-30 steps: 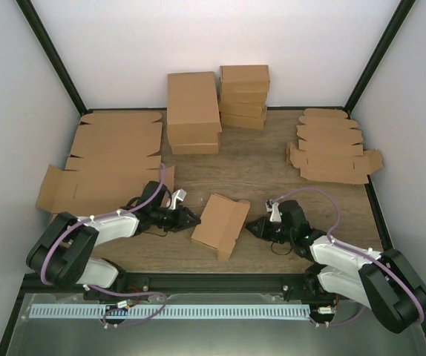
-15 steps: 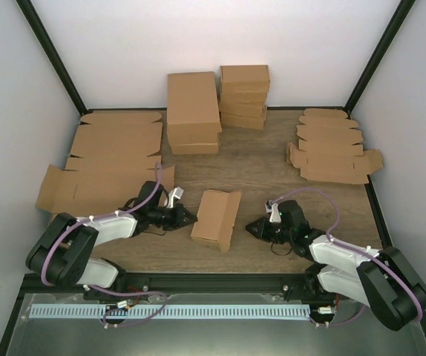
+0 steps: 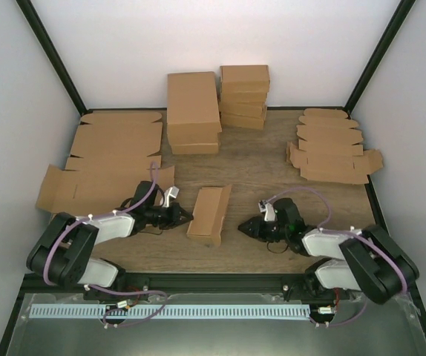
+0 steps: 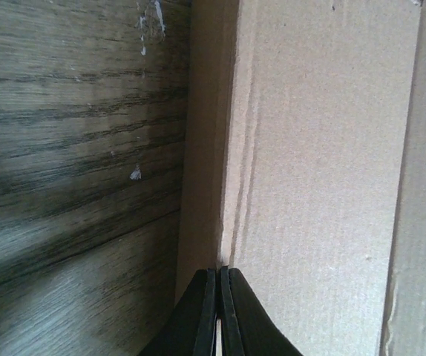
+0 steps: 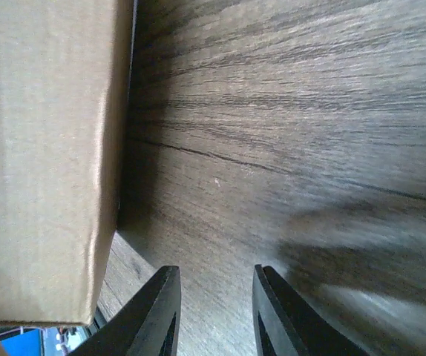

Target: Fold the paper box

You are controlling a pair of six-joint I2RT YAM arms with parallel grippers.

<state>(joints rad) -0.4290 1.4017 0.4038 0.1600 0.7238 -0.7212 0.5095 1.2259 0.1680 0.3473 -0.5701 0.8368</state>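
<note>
paper box (image 3: 208, 215), wooden table (image 3: 265, 167), white walls (image 3: 213, 37)

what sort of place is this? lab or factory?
Probably an enclosed lab test cell: white walls and black frame posts around a wooden table, flat cardboard blanks stacked at both sides, folded cartons piled at the back.

Left tool (image 4: 218, 276) pinched closed; right tool (image 5: 214, 271) parted.

paper box (image 3: 208, 213): matt brown cardboard, faintly ribbed | table (image 3: 265, 167): dark grained wood
</note>
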